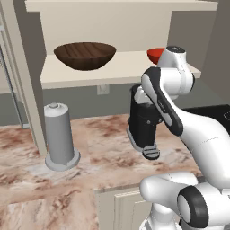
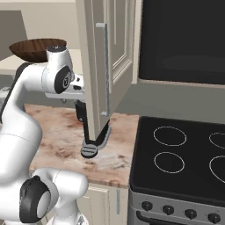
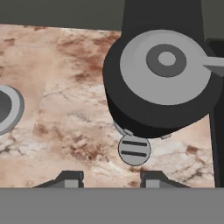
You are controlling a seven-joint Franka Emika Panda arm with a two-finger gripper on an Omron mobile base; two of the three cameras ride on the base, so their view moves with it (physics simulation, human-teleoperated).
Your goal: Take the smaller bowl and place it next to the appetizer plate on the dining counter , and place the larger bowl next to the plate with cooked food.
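Observation:
The larger bowl [image 1: 85, 55], wide and dark brown wood, sits on the open cabinet shelf [image 1: 112, 74]; its left part also shows as the larger bowl [image 2: 30, 48]. To its right on the same shelf, the smaller bowl [image 1: 154, 55], glossy red, is half hidden behind my arm. My gripper [image 3: 111, 178] points down over the marble worktop, well below and in front of both bowls. Its fingertips [image 3: 70, 177] stand apart with nothing between them. The appetizer plate, the plate with cooked food and the dining counter are out of view.
A black coffee machine [image 1: 143, 119] stands right under my hand, its round top [image 3: 162, 83] close to the fingers. A grey canister [image 1: 58, 137] stands to the left. An open cabinet door [image 2: 107, 66] hangs beside my wrist. A black stove [image 2: 184, 162] lies to the right.

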